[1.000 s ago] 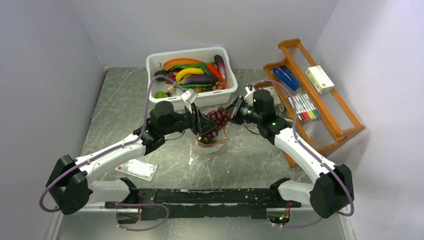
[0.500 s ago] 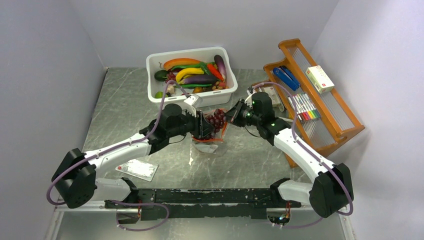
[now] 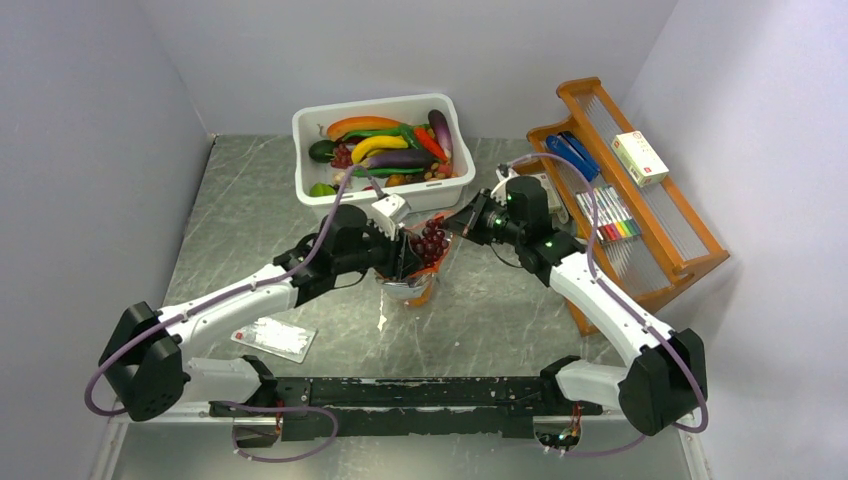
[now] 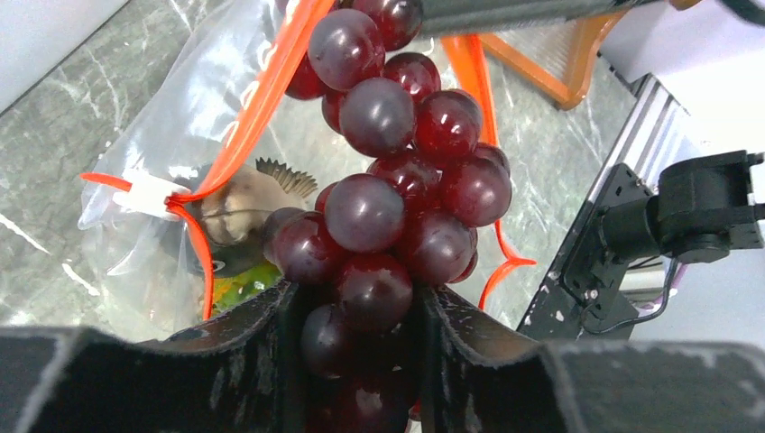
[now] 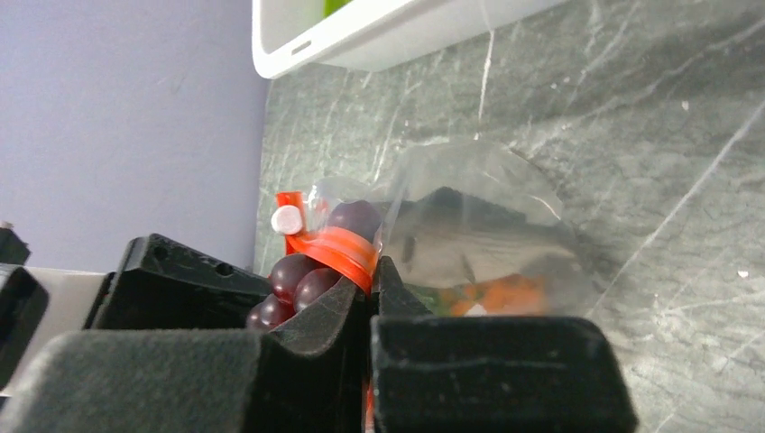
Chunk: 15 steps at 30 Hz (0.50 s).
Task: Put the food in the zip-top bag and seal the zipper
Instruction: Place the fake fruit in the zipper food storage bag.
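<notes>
My left gripper (image 3: 408, 256) is opening around the dark red grape bunch (image 3: 432, 240) at the open mouth of the clear zip-top bag (image 3: 415, 290). In the left wrist view the grapes (image 4: 388, 207) hang between my fingers (image 4: 271, 361), partly inside the orange-red zipper (image 4: 262, 99). The pineapple (image 4: 239, 212) and a green piece (image 4: 236, 290) lie inside the bag (image 4: 153, 117). My right gripper (image 3: 453, 228) is shut on the zipper edge (image 5: 334, 248) and holds the bag (image 5: 478, 225) open and lifted. The grapes also show in the right wrist view (image 5: 293, 275).
A white tub (image 3: 455, 185) full of toy vegetables stands just behind the bag. A wooden rack (image 3: 690, 255) with pens and boxes stands at the right. A flat white card (image 3: 275, 338) lies near the left arm.
My left gripper has moved down with the grapes, further into the bag's mouth. The bag has shifted left and bunched under them. The right gripper still grips the zipper edge.
</notes>
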{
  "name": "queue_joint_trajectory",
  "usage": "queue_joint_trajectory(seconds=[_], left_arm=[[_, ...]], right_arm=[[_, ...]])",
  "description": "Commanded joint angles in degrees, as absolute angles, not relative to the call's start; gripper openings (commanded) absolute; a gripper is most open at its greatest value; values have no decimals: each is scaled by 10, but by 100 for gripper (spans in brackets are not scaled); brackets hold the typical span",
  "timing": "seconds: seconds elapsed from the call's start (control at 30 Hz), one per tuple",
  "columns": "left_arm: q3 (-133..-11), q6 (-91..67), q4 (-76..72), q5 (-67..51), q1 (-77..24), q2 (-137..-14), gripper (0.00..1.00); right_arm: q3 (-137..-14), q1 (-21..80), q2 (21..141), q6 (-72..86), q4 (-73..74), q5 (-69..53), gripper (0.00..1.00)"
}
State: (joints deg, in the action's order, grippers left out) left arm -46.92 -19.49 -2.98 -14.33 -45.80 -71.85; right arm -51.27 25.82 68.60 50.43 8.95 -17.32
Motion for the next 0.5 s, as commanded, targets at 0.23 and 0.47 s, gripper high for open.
queue_joint_trajectory(seconds=[0.23, 0.47], left_arm=[[-516, -89, 146, -129, -472, -775, 42], [-466, -103, 101, -133, -472, -729, 40]], right_arm=[[-560, 250, 673, 462, 71, -175, 0], [-591, 250, 663, 425, 133, -99, 0]])
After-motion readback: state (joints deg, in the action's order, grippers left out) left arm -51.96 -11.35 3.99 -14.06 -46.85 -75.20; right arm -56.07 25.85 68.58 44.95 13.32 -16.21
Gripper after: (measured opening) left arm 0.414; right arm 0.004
